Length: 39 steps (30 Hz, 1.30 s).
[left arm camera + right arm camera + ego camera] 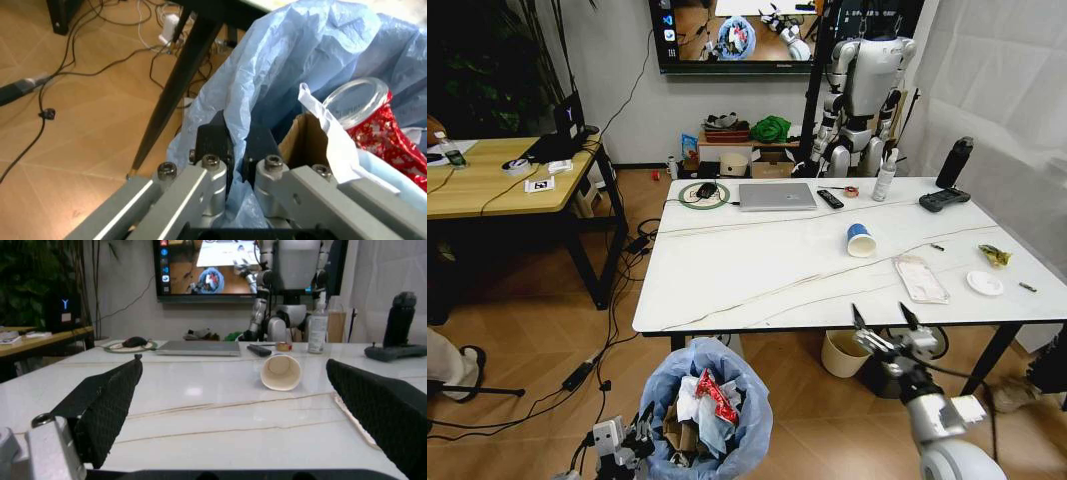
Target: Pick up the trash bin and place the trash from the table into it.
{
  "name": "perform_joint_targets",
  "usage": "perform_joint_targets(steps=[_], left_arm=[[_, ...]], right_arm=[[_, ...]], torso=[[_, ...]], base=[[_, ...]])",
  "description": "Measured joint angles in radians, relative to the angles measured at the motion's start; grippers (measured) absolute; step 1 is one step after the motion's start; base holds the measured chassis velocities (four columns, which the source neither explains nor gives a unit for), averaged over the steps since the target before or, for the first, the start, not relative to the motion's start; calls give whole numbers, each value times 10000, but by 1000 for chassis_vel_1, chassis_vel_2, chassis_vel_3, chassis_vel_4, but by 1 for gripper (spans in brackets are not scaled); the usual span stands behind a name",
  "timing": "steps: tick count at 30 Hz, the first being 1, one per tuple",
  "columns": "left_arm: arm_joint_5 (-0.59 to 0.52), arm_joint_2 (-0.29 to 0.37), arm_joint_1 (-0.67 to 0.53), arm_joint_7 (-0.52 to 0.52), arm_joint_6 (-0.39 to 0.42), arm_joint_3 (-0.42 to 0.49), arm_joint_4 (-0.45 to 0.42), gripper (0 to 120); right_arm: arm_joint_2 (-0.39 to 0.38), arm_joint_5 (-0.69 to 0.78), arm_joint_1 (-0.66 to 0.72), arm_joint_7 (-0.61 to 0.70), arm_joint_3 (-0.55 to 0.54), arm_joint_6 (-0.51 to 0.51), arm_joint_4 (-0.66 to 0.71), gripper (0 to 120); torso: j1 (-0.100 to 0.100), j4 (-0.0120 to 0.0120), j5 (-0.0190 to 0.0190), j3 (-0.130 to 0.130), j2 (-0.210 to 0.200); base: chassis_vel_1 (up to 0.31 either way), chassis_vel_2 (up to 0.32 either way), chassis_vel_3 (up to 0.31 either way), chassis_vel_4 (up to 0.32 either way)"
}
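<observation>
Gripping trash bin (pixel 712 400): left tool (pixel 233 150).

The table (pixel 757 270) top looks like polished white marble, glossy and faintly veined. The bin (pixel 710 410) is lined with thin, crinkly, translucent blue plastic; inside it lie brown cardboard (pixel 303 142), crumpled paper and a shiny red wrapper (pixel 387 137). The cup (pixel 860 240) is probably paper. The floor (pixel 517 350) is smooth wood.

The bin (pixel 707 415) runs off the head view's lower edge, its base unseen. The small yellow-green scrap (pixel 996 256) and dark bits near the counter's (pixel 757 270) right end are too small to identify.
</observation>
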Motion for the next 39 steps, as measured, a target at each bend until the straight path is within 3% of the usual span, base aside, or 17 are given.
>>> perform_joint_targets(steps=[8,12,19,39], left_arm=[[-101,296,-102,13,-22,269,127,0],[-157,452,-122,12,-13,364,186,0],[-234,571,-127,5,7,426,259,0],[-41,120,-15,11,-58,468,186,0]], right_arm=[[1313,-594,-296,-766,697,661,-233,100],[1546,-620,-350,-947,875,874,-427,100],[1604,-337,-348,-1162,953,980,-644,100],[1555,421,4,-1400,858,1104,-1095,100]], torso=[[1,0,1,0,0],[2,-1,3,0,0],[1,0,3,0,0],[1,0,3,1,0]], base=[[0,0,0,0],[0,0,0,0],[0,0,0,0],[0,0,0,0]])
